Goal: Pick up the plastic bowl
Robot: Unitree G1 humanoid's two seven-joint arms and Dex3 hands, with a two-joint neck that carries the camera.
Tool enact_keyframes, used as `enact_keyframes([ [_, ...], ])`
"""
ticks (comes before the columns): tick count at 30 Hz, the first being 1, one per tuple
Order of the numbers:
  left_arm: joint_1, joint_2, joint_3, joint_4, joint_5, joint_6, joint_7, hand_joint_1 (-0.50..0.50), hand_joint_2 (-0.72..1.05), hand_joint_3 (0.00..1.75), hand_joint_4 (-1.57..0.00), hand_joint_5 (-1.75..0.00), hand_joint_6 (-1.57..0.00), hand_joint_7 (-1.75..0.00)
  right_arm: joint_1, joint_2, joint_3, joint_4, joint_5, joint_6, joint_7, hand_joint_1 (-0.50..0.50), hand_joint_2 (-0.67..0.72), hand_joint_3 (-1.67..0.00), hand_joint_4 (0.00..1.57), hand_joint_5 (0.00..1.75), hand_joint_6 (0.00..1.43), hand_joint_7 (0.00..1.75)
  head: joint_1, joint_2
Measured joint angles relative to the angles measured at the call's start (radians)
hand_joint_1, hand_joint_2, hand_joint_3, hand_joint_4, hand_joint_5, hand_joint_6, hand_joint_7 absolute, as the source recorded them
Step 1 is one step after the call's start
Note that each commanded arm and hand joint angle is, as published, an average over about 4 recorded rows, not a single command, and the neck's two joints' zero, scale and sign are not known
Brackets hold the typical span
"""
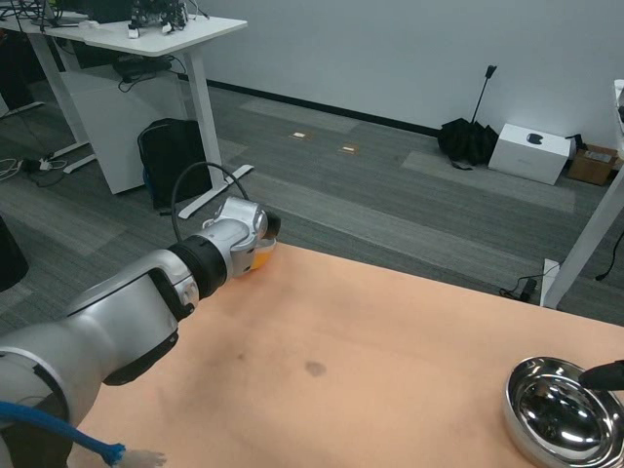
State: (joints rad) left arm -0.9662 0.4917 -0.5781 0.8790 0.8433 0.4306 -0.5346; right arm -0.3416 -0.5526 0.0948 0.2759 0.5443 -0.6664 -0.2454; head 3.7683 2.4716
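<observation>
My left hand reaches to ten o'clock, covering something orange (grip unclear); right hand barely visible over the steel bowl.

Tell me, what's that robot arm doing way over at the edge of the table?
The robot's left hand is reaching to the far edge of the table, where something orange peeks out from under it. That may be the plastic bowl, but the hand hides most of it, so I can't tell if it's held. A shiny metal bowl sits at the near right, with a bit of the right hand showing above it.
</observation>
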Motion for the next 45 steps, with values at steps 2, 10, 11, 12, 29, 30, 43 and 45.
enact_keyframes([
  [2,0.000,0.001,0.000,-0.006,0.001,0.001,-0.002,-0.50,-0.72,0.09,0.00,0.00,0.00,0.00,0.000,0.000,0.000,0.000,0.000,0.000,0.000,-0.46,0.72,0.00,0.00,0.00,0.00,0.00,0.002,0.000],
  [10,0.000,0.024,0.000,-0.016,0.007,0.007,-0.013,-0.50,-0.70,0.09,0.00,0.00,0.00,0.00,0.000,0.000,0.000,0.004,0.000,0.000,0.000,-0.46,0.72,0.00,0.00,0.00,0.00,0.00,0.003,0.002],
  [11,0.000,0.025,0.001,-0.016,0.009,0.009,-0.015,-0.50,-0.72,0.09,0.00,0.00,0.00,0.00,0.000,0.000,0.000,0.004,0.000,0.000,0.000,-0.46,0.72,0.00,0.00,0.00,0.00,0.00,0.003,0.001],
  [12,0.000,0.025,0.002,-0.017,0.011,0.010,-0.016,-0.50,-0.72,0.09,0.00,0.00,0.00,0.00,0.000,0.000,0.000,0.004,0.000,0.000,0.000,-0.46,0.72,0.00,0.00,0.00,0.00,0.00,0.003,0.000],
  [29,0.000,0.039,0.094,-0.048,0.038,0.015,-0.033,-0.50,-0.72,0.09,0.00,0.00,0.00,0.00,-0.002,0.000,0.000,0.021,0.000,-0.001,0.000,-0.47,0.72,0.00,0.00,0.00,0.00,0.00,0.013,-0.012],
  [30,0.000,0.040,0.098,-0.050,0.038,0.015,-0.033,-0.50,-0.70,0.09,0.00,0.00,0.00,0.00,-0.003,0.001,0.000,0.023,0.000,-0.001,0.000,-0.47,0.72,0.00,0.00,0.00,0.00,0.00,0.013,-0.014],
  [43,0.018,0.039,0.111,-0.012,0.038,0.016,-0.033,-0.50,-0.68,0.09,0.00,0.00,0.00,0.00,-0.011,0.002,0.003,0.033,0.000,-0.001,0.000,-0.46,0.72,0.00,0.00,0.00,0.00,0.00,0.021,-0.042],
  [45,0.024,0.037,0.112,-0.006,0.039,0.015,-0.033,-0.50,-0.70,0.09,0.00,0.00,0.00,0.00,-0.012,0.002,0.004,0.035,0.000,-0.001,0.000,-0.46,0.72,0.00,0.00,0.00,0.00,0.00,0.021,-0.043],
])
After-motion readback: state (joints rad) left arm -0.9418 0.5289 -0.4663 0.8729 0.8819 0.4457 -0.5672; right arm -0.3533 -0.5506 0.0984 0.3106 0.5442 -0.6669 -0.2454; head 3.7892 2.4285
